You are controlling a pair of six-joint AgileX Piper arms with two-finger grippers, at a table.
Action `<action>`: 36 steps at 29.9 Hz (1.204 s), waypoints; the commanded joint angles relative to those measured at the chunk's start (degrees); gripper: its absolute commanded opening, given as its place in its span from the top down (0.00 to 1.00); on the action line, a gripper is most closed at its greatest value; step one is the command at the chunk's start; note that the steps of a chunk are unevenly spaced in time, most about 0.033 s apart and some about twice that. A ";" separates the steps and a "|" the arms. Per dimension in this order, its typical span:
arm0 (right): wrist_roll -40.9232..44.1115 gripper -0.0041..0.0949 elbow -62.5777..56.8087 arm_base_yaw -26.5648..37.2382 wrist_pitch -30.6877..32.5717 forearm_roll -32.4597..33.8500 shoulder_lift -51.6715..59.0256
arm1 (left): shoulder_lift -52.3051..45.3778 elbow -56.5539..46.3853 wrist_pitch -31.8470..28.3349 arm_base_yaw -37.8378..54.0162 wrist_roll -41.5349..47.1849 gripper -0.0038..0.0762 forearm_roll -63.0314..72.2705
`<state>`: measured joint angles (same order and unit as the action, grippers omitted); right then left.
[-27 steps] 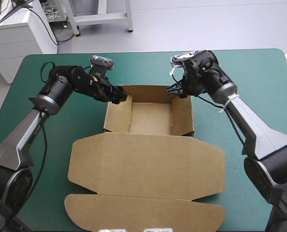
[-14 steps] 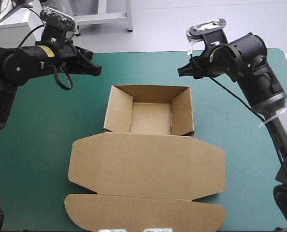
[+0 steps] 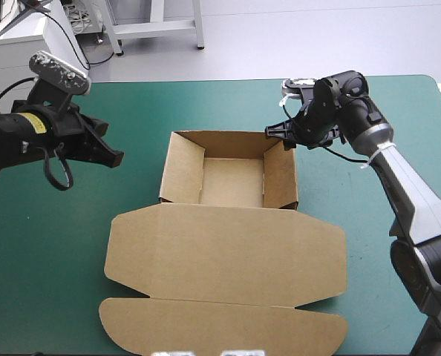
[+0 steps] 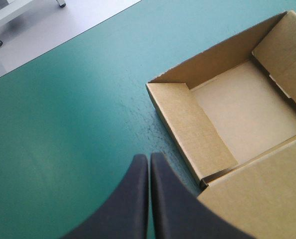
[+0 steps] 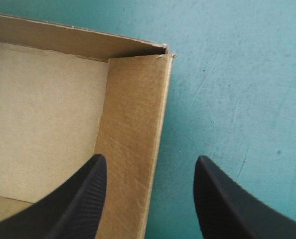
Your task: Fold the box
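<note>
We are judging the box [image 3: 232, 182] light, stiff (pinch a wall rim) | right pincer [image 5: 149, 167] gaping over one wall | left pincer [image 4: 149, 159] closed, empty

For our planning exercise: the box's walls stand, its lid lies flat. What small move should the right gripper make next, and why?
Probably lower the right gripper so its open fingers straddle the box's right wall: it hovers open above that wall near the far corner.

You lose the left arm [image 3: 12, 141] off the left of the high frame, and both wrist views cut off part of the box [image 4: 237, 114].
</note>
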<state>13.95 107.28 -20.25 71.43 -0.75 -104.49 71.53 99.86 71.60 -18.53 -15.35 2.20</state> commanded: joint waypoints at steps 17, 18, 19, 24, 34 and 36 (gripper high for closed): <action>-0.50 0.47 0.39 0.48 0.25 -4.21 -10.60 | -22.02 -23.37 -5.63 -0.29 0.45 0.96 0.32; -0.50 0.49 -0.02 0.48 0.25 -4.47 -10.63 | -23.11 -25.21 -5.86 -0.29 0.45 0.96 0.32; -0.63 0.52 -0.13 0.48 0.25 -4.47 -10.63 | -23.93 -26.70 -5.86 -0.29 0.45 0.96 0.32; -2.54 0.93 -0.73 0.48 0.25 -4.97 -10.53 | -28.93 -36.15 -6.23 -0.29 3.50 0.96 0.57; -3.59 0.97 -0.73 0.48 0.25 -1.46 -8.64 | -37.63 -51.89 -7.60 -0.29 8.47 0.96 0.95; -4.03 0.97 -0.52 1.18 0.25 0.11 -7.50 | -39.00 -54.41 -7.60 -0.29 10.52 0.96 1.05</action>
<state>11.40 105.31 -19.83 70.07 -3.28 -117.46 34.05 47.18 67.27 -18.53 -7.43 2.50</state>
